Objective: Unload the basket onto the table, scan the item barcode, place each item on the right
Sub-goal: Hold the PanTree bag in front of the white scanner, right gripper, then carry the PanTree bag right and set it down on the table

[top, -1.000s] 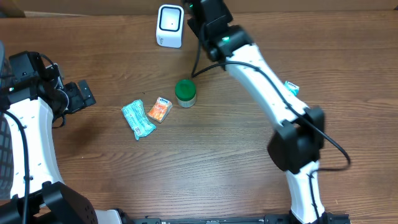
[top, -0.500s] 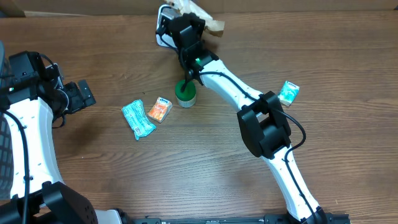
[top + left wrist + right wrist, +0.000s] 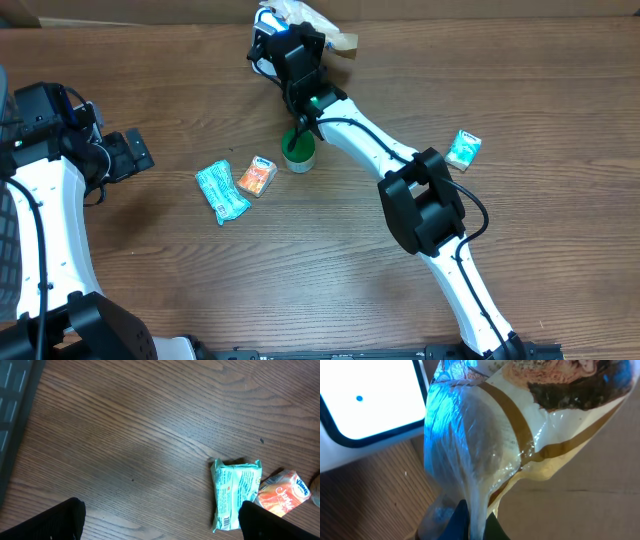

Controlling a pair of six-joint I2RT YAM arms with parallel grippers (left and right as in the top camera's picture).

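The right tool (image 3: 290,45) is clamped shut on a food packet (image 3: 322,28), its dark fingertips (image 3: 462,522) pinching the packet's lower edge in the right wrist view. The packet is wrapped in glossy clear plastic with cream and brown printing, and it hangs crumpled above the pinch. It is held up at the far edge of the table (image 3: 330,280), just beside the barcode scanner (image 3: 257,62), on the scanner's right. In the right wrist view the scanner's white face, with its dark rim and a small blue dot, fills the upper left corner, and the packet's bulging side sits close against it. Whether the two touch cannot be told.

From overhead the right arm covers most of the scanner, leaving only its white left edge and top in sight.

Nearer the robot than the scanner stands a green-lidded jar (image 3: 298,150), partly under the right arm. To the near left of the scanner lie an orange Kleenex tissue pack (image 3: 257,176) and a teal snack packet (image 3: 222,192), side by side. A small teal-and-white box (image 3: 463,150) lies well off to the scanner's right.

The left tool (image 3: 130,153) is spread wide and holds nothing. It hovers well to the scanner's left over bare wood.
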